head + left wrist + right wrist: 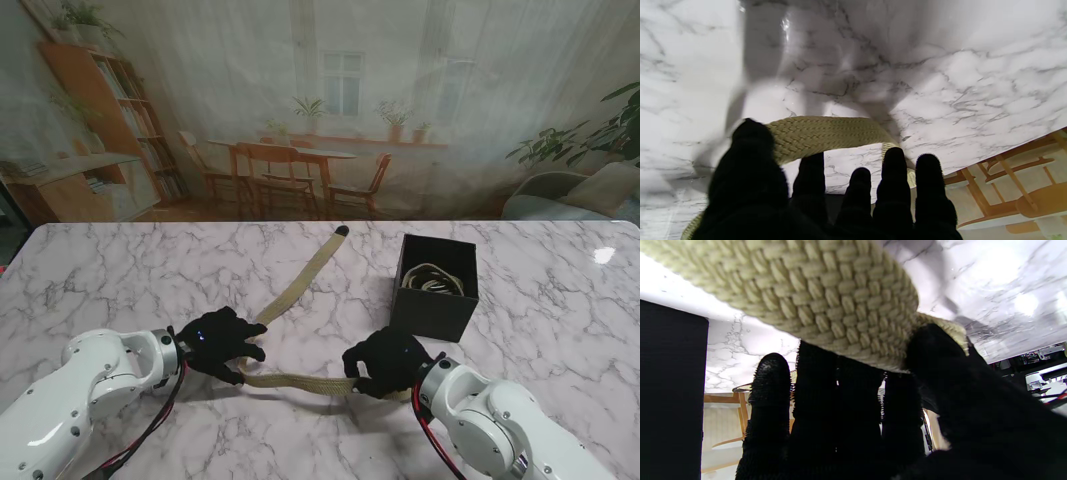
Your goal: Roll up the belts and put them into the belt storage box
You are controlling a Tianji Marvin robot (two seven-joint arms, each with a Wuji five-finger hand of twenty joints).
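Woven belt (296, 288) lying unrolled mid-table, tip reaching toward the far edge, left hand (218, 344) open around it and right hand (388, 362) pinching its near stretch, while the black storage box (434, 287) (one coiled belt already inside) is waiting just beside it, rolling barely starting.

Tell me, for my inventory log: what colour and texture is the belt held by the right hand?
Pale beige braided woven belt, clearest in the right wrist view.

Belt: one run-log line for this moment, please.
left hand open around belt | right hand shut on belt | box holds a coiled belt
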